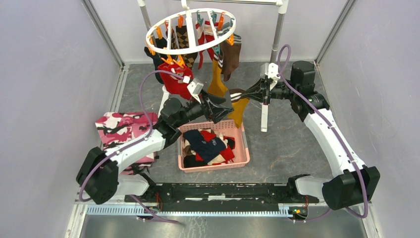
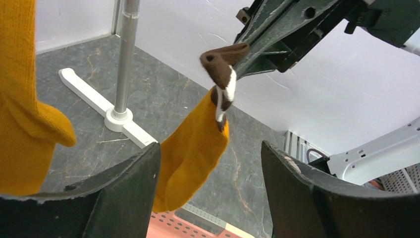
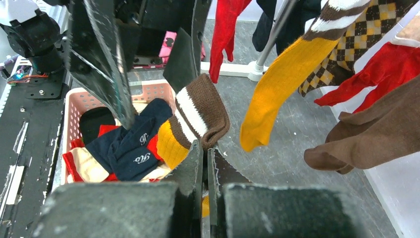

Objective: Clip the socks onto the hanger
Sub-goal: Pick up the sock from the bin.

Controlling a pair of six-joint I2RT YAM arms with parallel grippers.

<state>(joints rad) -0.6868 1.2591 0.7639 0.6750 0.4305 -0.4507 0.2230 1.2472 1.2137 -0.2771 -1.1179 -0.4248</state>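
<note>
The white round hanger [image 1: 190, 30] hangs at the back with several socks on its orange and teal clips. My right gripper [image 1: 236, 94] is shut on the brown-and-white cuff of a mustard sock [image 1: 238, 111], which dangles over the pink basket's far edge. That sock shows in the left wrist view [image 2: 195, 148] and the right wrist view [image 3: 198, 116]. My left gripper [image 1: 225, 106] is open and empty, its fingers [image 2: 124, 193] just left of the dangling sock, near its cuff.
The pink basket [image 1: 242, 156] holds several loose socks [image 1: 208, 144] in navy, red and black. A pink camouflage cloth [image 1: 124, 126] lies left of it. The rack's pole [image 1: 276, 37] and white foot [image 1: 264, 116] stand behind the right gripper.
</note>
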